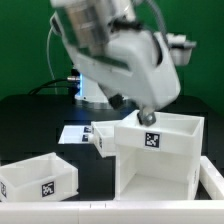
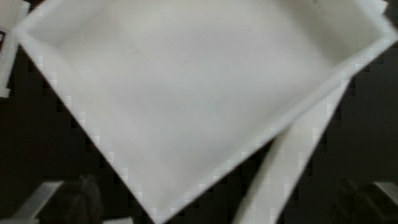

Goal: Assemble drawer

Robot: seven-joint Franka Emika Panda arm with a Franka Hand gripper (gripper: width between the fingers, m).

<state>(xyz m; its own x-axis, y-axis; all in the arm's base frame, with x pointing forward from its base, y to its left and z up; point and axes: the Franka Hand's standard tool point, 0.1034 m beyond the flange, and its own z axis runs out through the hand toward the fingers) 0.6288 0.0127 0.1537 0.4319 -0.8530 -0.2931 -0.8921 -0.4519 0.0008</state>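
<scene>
The drawer casing [image 1: 165, 160], a large white cube with a tag on its front, stands at the exterior view's right. A small tray [image 1: 104, 141] sits against its left side. A second open-top tray [image 1: 38, 178] with a tag lies at the front left. My gripper [image 1: 147, 117] is down at the casing's top left corner. In the wrist view a white casing surface [image 2: 178, 90] fills most of the picture, tapering to a corner between my gripper's [image 2: 205, 206] dark, blurred fingers [image 2: 57, 200]. The fingers stand wide apart, so the gripper is open and holds nothing.
The marker board [image 1: 72, 133] lies flat on the dark table behind the trays. A white rail [image 1: 100, 212] runs along the table's front edge. The arm's bulk hangs over the middle of the scene.
</scene>
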